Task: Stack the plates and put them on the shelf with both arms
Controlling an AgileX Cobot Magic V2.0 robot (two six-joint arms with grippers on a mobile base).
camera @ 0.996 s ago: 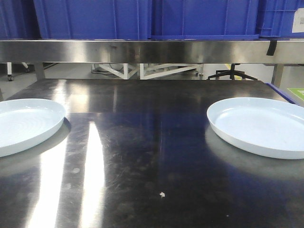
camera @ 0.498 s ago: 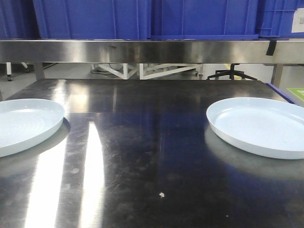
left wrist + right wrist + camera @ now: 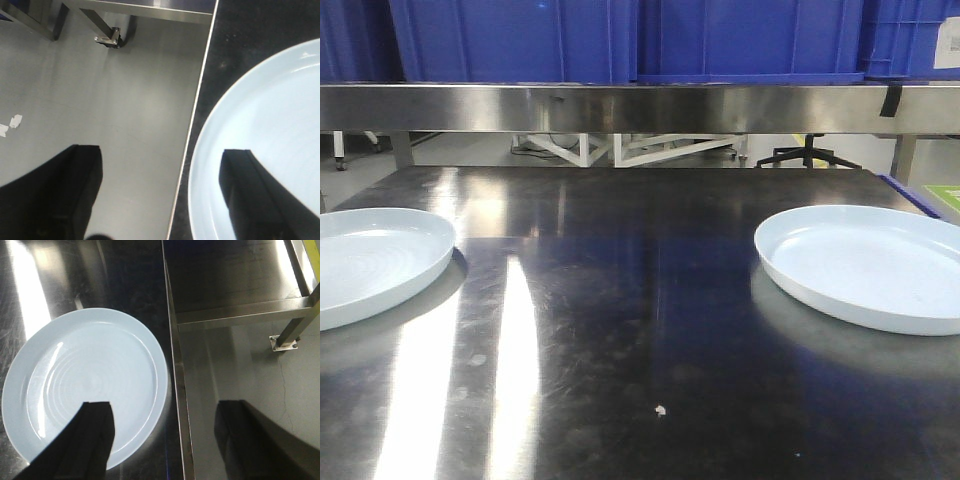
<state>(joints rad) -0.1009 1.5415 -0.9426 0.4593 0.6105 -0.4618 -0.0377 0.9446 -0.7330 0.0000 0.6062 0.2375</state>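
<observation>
Left plate [image 3: 370, 262], right plate [image 3: 870, 265] on table [image 3: 620, 300]

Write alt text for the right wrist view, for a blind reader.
A pale blue-white plate with faint concentric rings lies flat near the edge of a shiny metal table. The open right gripper hangs above, one dark finger over the plate, the other past the table edge over the floor.

L plate [image 3: 375, 260]: cut by left edge. R plate [image 3: 865, 265]: cut by right edge. Wrist views: L gripper [image 3: 160, 152], R gripper [image 3: 164, 404] fingers cut at bottom; one finger hides bit of R plate rim.
</observation>
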